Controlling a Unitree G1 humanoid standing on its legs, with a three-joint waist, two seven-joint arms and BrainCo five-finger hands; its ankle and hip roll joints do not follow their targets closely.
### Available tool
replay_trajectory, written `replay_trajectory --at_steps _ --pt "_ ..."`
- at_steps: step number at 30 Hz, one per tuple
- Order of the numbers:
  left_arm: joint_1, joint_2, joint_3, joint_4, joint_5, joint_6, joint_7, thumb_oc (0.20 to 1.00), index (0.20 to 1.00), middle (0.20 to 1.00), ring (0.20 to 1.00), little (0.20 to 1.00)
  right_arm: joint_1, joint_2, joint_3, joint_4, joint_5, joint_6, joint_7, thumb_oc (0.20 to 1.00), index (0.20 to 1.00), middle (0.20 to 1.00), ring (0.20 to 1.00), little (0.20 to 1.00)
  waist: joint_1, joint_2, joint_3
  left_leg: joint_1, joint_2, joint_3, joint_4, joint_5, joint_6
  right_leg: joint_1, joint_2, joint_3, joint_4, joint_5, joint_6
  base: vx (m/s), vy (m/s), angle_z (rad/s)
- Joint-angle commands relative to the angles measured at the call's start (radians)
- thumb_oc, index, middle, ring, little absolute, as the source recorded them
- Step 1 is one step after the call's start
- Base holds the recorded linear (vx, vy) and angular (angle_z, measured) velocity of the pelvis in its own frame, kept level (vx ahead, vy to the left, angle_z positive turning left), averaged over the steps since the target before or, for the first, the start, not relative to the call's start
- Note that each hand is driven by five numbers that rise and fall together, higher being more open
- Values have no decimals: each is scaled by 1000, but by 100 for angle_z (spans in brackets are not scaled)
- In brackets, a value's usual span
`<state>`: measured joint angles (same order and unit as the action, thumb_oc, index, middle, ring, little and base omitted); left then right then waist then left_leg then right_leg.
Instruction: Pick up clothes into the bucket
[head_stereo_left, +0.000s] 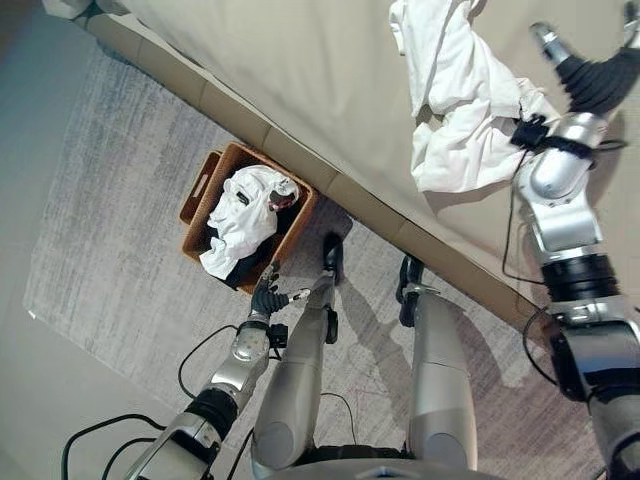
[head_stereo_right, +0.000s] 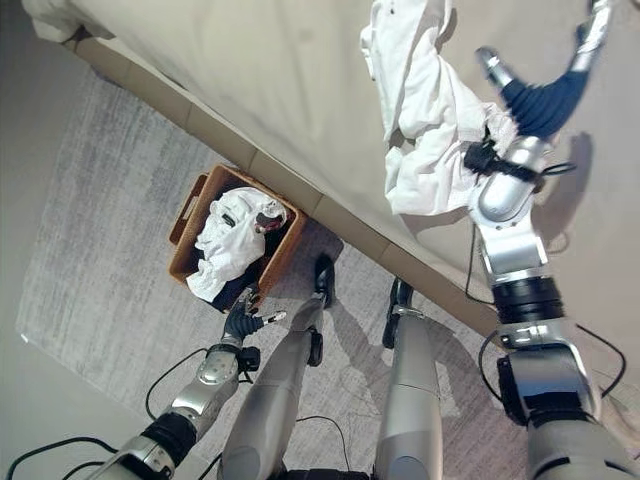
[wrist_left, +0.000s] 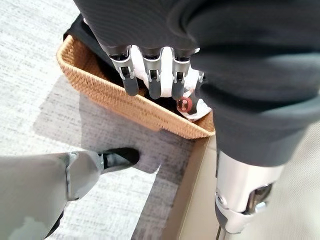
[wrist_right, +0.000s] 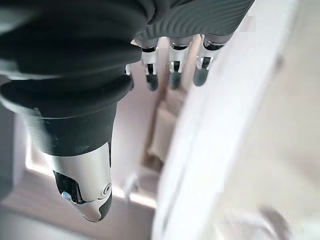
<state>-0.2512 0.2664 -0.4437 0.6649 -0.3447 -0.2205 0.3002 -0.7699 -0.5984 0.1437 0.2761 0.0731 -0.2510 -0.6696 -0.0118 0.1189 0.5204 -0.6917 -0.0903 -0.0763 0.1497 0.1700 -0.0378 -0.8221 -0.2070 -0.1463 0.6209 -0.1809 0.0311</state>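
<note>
Left eye view: woven brown basket (head_stereo_left: 291, 232), rectangular, with a cut-out handle in one long wall, standing on a grey, streaky rug (head_stereo_left: 110, 210) just beside the padded beige edge of a bed (head_stereo_left: 300, 70). Holds a crumpled white garment (head_stereo_left: 243, 215) with dark fabric underneath, heaped above the rim. Lying on the smooth beige bed surface, well apart from the basket: a second white garment (head_stereo_left: 455, 100), soft and rumpled, stretched in long folds toward the far edge.

Left hand (head_stereo_left: 266, 297) low over the rug, just off the basket's near corner, arm reaching in from the lower left. Left wrist view: silver, dark-tipped fingers (wrist_left: 155, 75) straight and side by side, hanging over the basket rim (wrist_left: 115, 97), clamped on nothing; white cloth with a small red ring mark visible past the tips.

Right hand (head_stereo_right: 545, 95) raised over the bed, right next to the white garment's near edge; whether touching it, cannot tell. Thumb and fingers spread wide apart, palm cover dark and ribbed, arm stretched up from the lower right. Right wrist view: fingers (wrist_right: 172, 67) straight, holding nothing.
</note>
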Motion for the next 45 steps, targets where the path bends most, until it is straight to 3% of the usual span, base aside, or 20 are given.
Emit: replay_trajectory --at_steps 1,5,9,13,20,26,34,35,36,40,45 --pt "59 25 35 25 34 -25 -15 1000 1000 1000 1000 1000 -38 -87 65 -32 -123 -13 71 1000 1000 1000 1000 1000 15 -41 0 31 -19 -6 112 -146 19 62 -23 62 -150 135 78 -37 0 -4" --pt "71 30 53 32 54 -41 -11 1000 1000 1000 1000 1000 -27 -213 183 -4 -374 87 109 1000 1000 1000 1000 1000 16 -52 0 28 -17 -6 110 -141 16 71 -21 55 -164 146 80 -8 -2 0" --pt "77 35 56 35 62 -40 -8 1000 1000 1000 1000 1000 -6 -232 233 61 -430 131 151 1000 1000 1000 1000 1000 18 -59 0 34 -15 -10 98 -133 13 84 -18 47 -184 155 80 0 0 0" --pt "75 36 55 47 62 -35 -8 1000 1000 1000 1000 1000 -11 -223 265 151 -426 147 176 1000 1000 1000 1000 1000 20 -64 0 40 -13 -15 86 -125 9 96 -18 39 -200 161 81 0 0 0" --pt "68 48 13 65 41 -36 -30 1000 1000 1000 1000 1000 -207 -202 451 626 -428 219 227 1000 1000 1000 1000 1000 41 -52 0 48 -13 -18 77 -117 4 110 -18 30 -213 168 77 0 0 0" --pt "47 44 -20 71 30 -36 -42 1000 1000 1000 1000 1000 -344 -172 616 819 -523 246 269 1000 1000 1000 1000 1000 54 -38 0 50 -13 -22 71 -111 1 110 -16 29 -218 173 77 0 0 0" --pt "12 32 -62 65 1 -25 -65 1000 1000 1000 1000 1000 -442 -109 622 1033 -441 262 327 1000 1000 1000 1000 1000 79 -8 0 42 -14 -29 60 -100 0 97 -18 21 -219 176 76 0 0 0" --pt "7 31 -66 67 0 -24 -67 1000 1000 1000 1000 1000 -451 -108 618 1044 -429 263 327 950 950 950 950 950 82 -4 0 39 -14 -30 59 -97 0 92 -20 20 -217 176 76 0 0 0" --pt "4 30 -69 59 -1 -24 -69 1000 1000 1000 1000 1000 -453 -112 599 1048 -405 263 325 200 200 200 200 200 84 0 0 39 -15 -31 56 -95 0 92 -21 18 -218 175 77 0 0 0" --pt "-2 22 -66 54 1 -20 -69 1000 1000 1000 1000 1000 -448 -121 537 1031 -315 250 310 200 200 200 200 200 87 7 0 41 -15 -36 45 -88 -3 90 -22 13 -210 168 76 21 -9 4" --pt "9 20 -39 51 7 -22 -53 1000 1000 1000 1000 1000 -446 -179 455 825 -165 199 235 200 200 200 200 200 74 -12 0 46 -16 -34 49 -95 -4 94 -26 12 -199 155 76 8 -16 4"
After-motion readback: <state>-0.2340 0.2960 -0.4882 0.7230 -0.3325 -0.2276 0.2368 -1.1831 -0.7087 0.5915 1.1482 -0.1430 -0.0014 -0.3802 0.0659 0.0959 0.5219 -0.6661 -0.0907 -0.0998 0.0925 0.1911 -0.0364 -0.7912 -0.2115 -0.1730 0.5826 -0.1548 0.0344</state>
